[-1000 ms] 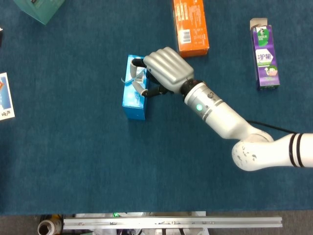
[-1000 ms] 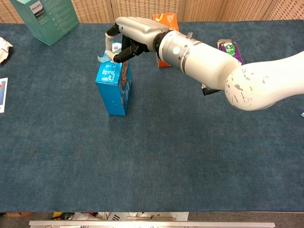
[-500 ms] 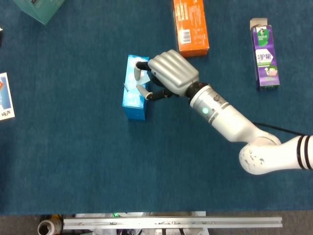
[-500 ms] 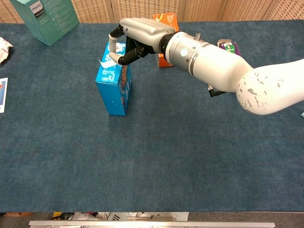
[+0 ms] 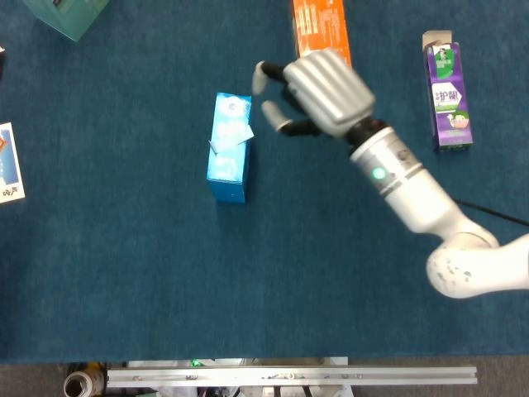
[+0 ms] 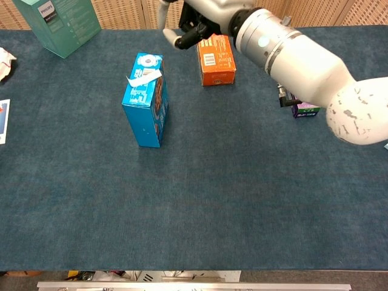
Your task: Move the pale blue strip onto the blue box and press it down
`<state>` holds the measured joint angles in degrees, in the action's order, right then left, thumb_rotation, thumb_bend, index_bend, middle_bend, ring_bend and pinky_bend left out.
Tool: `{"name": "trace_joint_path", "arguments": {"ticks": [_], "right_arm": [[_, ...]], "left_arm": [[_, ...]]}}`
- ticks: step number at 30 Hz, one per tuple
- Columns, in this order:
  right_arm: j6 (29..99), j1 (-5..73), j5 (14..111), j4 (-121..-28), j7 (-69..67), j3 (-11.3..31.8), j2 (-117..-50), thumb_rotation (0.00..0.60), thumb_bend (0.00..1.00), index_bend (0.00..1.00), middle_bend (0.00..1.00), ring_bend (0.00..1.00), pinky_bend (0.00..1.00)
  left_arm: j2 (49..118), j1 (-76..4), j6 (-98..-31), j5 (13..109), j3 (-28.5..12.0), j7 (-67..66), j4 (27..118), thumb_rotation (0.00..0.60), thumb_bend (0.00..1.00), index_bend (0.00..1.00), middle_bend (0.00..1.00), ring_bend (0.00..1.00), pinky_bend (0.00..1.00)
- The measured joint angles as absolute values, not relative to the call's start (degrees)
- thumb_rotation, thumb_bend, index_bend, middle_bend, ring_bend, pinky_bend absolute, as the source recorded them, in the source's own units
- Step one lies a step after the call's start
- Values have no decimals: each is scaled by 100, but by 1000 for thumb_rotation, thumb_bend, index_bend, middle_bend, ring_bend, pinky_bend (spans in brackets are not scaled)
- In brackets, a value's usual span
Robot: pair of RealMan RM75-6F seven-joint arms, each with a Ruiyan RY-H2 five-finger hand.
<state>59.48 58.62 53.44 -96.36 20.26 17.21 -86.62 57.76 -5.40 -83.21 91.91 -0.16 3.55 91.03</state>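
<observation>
The blue box [image 5: 228, 147] [image 6: 145, 106] stands upright on the blue cloth, left of centre. The pale blue strip [image 5: 231, 138] [image 6: 143, 77] lies across the box's top face, one end sticking out past the left edge. My right hand [image 5: 315, 89] [image 6: 197, 19] hovers above and to the right of the box, apart from it, fingers spread and holding nothing. The left hand appears in neither view.
An orange box [image 5: 321, 35] [image 6: 216, 58] lies just behind the right hand. A purple carton [image 5: 447, 98] [image 6: 302, 109] lies at the right. A teal box [image 5: 65, 14] [image 6: 59, 23] stands at the far left corner, and a card [image 5: 7, 161] lies at the left edge.
My right hand has let go of the strip, lifted off the box top and pulled back up and to the right. The strip stays on the box.
</observation>
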Motion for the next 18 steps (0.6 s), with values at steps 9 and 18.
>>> {"name": "trace_joint_path", "arguments": {"ticks": [9,18], "right_arm": [[6386,5274,5474,-10112,2165,1581,-7834,600,437,447,800,750,1000],[6686,4689,5661,-10714,2171,1417,-6865,600,437,447,789,797,1000]], "left_arm": [[5728,-1358,-7577,9616,-69,846,8869,600,493,183,513,493,514],[5808,-2026,-6990,9822,-118,1031,8802,600,493,183,689,706,712]]}}
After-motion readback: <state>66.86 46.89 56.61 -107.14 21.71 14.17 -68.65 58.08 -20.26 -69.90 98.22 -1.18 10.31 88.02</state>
